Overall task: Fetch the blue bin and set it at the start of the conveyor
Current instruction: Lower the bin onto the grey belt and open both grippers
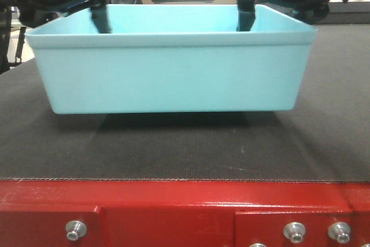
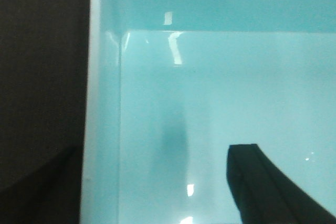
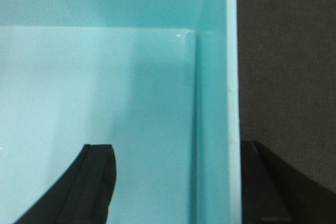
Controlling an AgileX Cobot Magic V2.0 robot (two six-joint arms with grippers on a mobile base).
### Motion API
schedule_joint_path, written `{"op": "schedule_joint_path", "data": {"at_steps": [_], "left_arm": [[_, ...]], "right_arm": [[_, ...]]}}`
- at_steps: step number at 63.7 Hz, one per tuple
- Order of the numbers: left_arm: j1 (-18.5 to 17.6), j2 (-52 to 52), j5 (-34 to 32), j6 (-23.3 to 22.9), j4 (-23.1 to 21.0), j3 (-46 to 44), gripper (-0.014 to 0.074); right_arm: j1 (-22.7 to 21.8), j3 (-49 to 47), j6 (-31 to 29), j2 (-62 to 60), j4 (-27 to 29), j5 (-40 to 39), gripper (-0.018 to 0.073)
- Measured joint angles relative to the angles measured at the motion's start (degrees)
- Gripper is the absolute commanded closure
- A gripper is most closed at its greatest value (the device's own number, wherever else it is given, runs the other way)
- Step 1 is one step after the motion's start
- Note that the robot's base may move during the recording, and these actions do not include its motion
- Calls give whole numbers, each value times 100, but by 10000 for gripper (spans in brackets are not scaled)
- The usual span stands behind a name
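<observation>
Sitting upright on the dark conveyor belt (image 1: 173,154), the blue bin (image 1: 173,73) is a little back from the red frame (image 1: 167,212) at the near edge. Left gripper (image 2: 155,150) straddles the bin's left wall and right gripper (image 3: 176,148) straddles its right wall. Both pincers are released, with the inner fingers (image 3: 97,182) apart from the walls.

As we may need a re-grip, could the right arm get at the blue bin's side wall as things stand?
Likely yes: the right gripper straddles the blue bin's right wall, one finger inside, one outside over the belt, with nothing in between.
</observation>
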Motion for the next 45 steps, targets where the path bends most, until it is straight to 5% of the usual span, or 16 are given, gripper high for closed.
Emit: {"op": "schedule_joint_path", "data": {"at_steps": [28, 36, 45], "left_arm": [[121, 0, 413, 0, 30, -357, 142], [121, -33, 767, 0, 43, -679, 163], [121, -176, 1133, 0, 68, -938, 386]], "right_arm": [[-102, -144, 10, -12, 71, 168, 243], [-102, -341, 10, -144, 80, 319, 357], [-102, -547, 10, -382, 80, 358, 559]]}}
